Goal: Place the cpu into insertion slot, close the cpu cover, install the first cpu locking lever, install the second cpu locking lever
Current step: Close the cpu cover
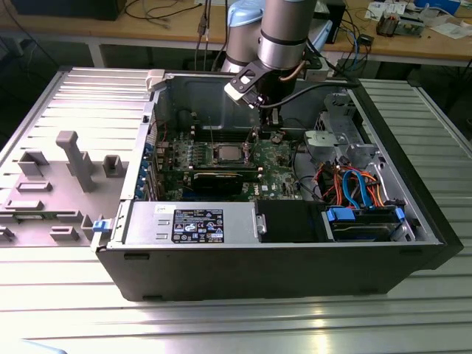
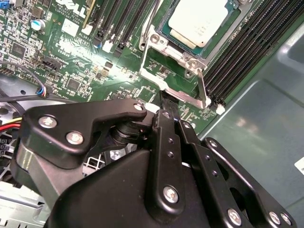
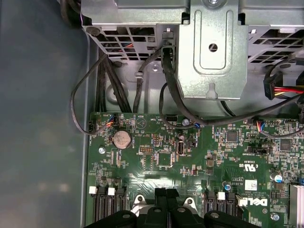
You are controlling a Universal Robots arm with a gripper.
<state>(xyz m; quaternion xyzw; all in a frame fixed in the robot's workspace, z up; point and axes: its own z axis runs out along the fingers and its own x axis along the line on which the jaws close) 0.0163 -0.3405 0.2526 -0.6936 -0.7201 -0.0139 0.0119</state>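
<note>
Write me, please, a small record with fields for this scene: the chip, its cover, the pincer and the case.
chip: flat square silver-grey metal cpu, seated flat amid the green circuit board
cover: thin silvery metal frame plate, seems to lie down around the chip
pincer: black pincer, fingers together, tip close to the frame plate's edge
case: open black computer case, lying on its side; the grey robot arm reaches into it

In the second wrist view your cpu is cut by the picture's edge, and the tool blocks the green board just beside it. In the exterior view the cpu is too small for you to judge how it sits, but the arm doesn't hide the board just beside it, toward the exterior view's right.
</note>
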